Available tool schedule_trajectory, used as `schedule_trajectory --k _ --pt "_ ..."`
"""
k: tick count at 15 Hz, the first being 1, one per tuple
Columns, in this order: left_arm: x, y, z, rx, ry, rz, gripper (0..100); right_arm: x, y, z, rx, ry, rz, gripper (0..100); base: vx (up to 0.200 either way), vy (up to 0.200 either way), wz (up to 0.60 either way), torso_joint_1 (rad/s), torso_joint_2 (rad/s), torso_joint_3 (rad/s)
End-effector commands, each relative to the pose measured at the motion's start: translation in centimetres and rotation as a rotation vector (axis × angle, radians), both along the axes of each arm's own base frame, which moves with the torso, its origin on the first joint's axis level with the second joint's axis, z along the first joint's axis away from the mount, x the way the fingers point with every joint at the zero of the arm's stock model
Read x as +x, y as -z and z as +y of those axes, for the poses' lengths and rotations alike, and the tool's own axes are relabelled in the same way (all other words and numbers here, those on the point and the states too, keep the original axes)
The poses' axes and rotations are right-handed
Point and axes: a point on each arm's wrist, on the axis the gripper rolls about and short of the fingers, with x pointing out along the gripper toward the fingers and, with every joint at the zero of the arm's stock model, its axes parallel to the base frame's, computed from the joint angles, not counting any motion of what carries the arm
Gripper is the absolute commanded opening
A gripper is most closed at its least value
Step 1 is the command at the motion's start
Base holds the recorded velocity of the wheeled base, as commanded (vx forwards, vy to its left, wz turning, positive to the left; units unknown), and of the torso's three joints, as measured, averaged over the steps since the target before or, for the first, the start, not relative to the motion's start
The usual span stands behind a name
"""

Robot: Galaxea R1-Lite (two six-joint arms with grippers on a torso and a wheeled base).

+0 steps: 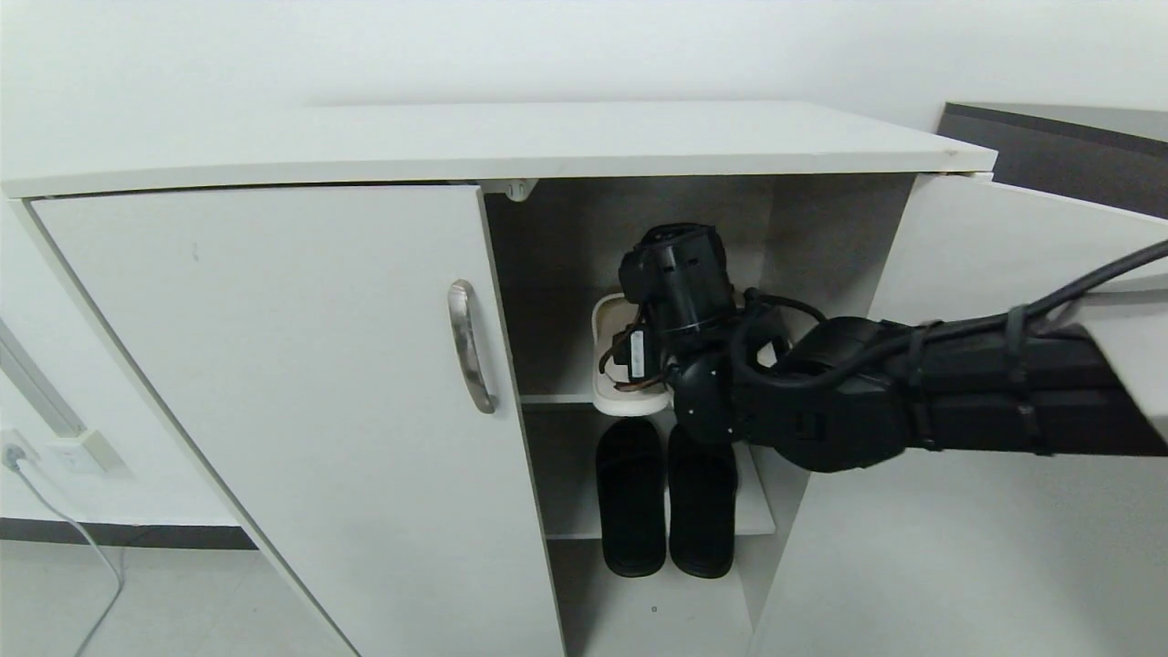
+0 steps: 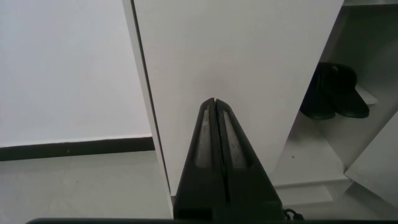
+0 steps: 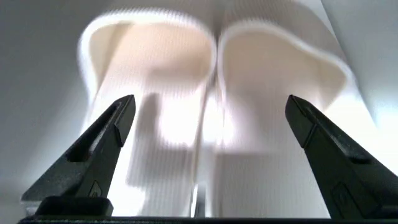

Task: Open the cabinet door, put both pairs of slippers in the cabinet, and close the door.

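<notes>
Head view, centre frame: your R arm reaches in from the right edge into the cabinet (image 1: pixel 511 137). The R door (image 1: pixel 985 246) stands swung open at upper right. The L door (image 1: pixel 274 383) is shut and takes up the left half, with its handle (image 1: pixel 470 347) near the centre.

The white slippers (image 1: pixel 630 401) lie on the upper shelf (image 1: pixel 552 399) at mid-frame, mostly hidden behind the wrist, with the near end reaching the shelf's front edge. The black slippers (image 1: pixel 630 497) lie side by side on the lower shelf (image 1: pixel 570 525) just below, their near ends hanging past its front edge.

R claw (image 3: pixel 210 104): spread wide, nothing in its grip. In the R wrist view the white pair sits just ahead, seen between the two fingers. Can't tell if either finger touches it.

L claw (image 2: pixel 214 109): fingers pressed flat together with nothing between them. It hangs in front of the shut L door, a little lower than the R claw. The black pair shows in the open bay beyond.

Lower left of the head view: a wall socket (image 1: pixel 78 452) with a cable (image 1: pixel 82 547) running down from it.
</notes>
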Motion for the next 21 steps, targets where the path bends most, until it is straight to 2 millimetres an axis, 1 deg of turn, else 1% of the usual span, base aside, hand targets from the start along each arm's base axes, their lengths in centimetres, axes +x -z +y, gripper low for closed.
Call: schedule_trajectory --k 1,2,3,4,5,6,7,8,10,13,15,21 --pt "0.0 0.0 0.0 0.000 0.000 0.000 0 -5.5 -2.6 -2.5 0.043 -0.059 -0.006 100 0.000 0.000 0.00 0.000 0.00 0.000" --pt "0.0 0.0 0.0 0.000 0.000 0.001 0 -6.6 -2.7 -3.1 0.044 -0.075 0.001 100 0.000 0.000 0.00 0.000 0.00 0.000" --pt "0.0 0.0 0.0 0.000 0.000 0.000 0 -8.7 -2.7 -4.2 0.051 -0.109 0.012 100 0.000 0.000 0.00 0.000 0.00 0.000" --pt "0.0 0.0 0.0 0.000 0.000 0.001 0 -11.3 -2.4 -5.6 0.050 -0.164 0.026 100 0.000 0.000 0.00 0.000 0.00 0.000" --pt "0.0 0.0 0.0 0.001 0.000 0.000 0 -12.4 -2.2 -6.3 0.046 -0.195 0.036 100 0.000 0.000 0.00 0.000 0.00 0.000" --pt "0.0 0.0 0.0 0.003 0.000 0.001 0 -13.8 -1.6 -7.6 0.036 -0.241 0.059 100 0.000 0.000 0.00 0.000 0.00 0.000" --pt "0.0 0.0 0.0 0.003 0.002 0.001 0 -14.1 -1.0 -8.2 0.034 -0.267 0.076 100 0.000 0.000 0.00 0.000 0.00 0.000" --pt "0.0 0.0 0.0 0.003 0.002 0.001 0 -14.1 -0.8 -8.2 0.035 -0.281 0.082 100 0.000 0.000 0.00 0.000 0.00 0.000" --pt "0.0 0.0 0.0 0.001 0.000 0.000 0 -13.8 0.3 -7.6 0.020 -0.294 0.103 100 0.000 0.000 0.00 0.000 0.00 0.000" --pt "0.0 0.0 0.0 0.001 0.000 0.001 0 -13.2 0.6 -6.7 0.055 -0.292 0.071 100 0.000 0.000 0.00 0.000 0.00 0.000" --pt "0.0 0.0 0.0 0.001 0.000 0.001 0 -13.1 0.7 -6.6 0.054 -0.287 0.069 100 0.000 0.000 0.00 0.000 0.00 0.000" --pt "0.0 0.0 0.0 0.001 0.000 0.000 0 -13.2 0.6 -6.6 0.054 -0.287 0.068 100 -0.200 0.000 0.00 0.007 0.01 0.002"
